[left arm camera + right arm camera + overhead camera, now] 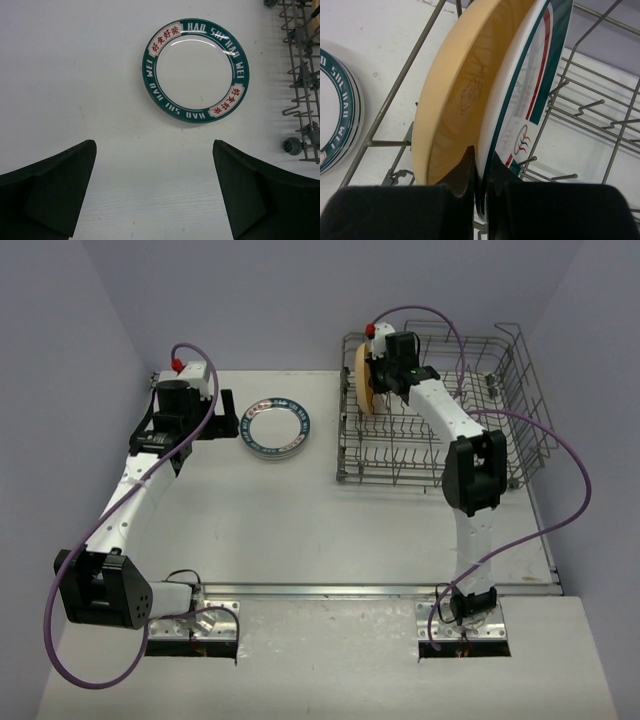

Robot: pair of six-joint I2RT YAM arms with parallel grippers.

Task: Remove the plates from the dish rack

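Note:
The grey wire dish rack (480,420) stands at the back right. At its left end a tan-yellow plate (455,95) and a white plate with teal and red bands (520,95) stand on edge, side by side. My right gripper (481,165) is shut on the rim of the white plate; in the top view it (385,365) sits over the plates (364,380). A stack of teal-rimmed plates with red characters (196,70) lies flat on the table (279,428). My left gripper (155,190) is open and empty, above the table just left of the stack (215,415).
Rack tines (580,107) and wire walls surround the held plate. A rack wheel (292,146) shows at the right of the left wrist view. Purple cables (560,440) loop over the rack. The table's metal front edge (330,590) runs between the arm bases.

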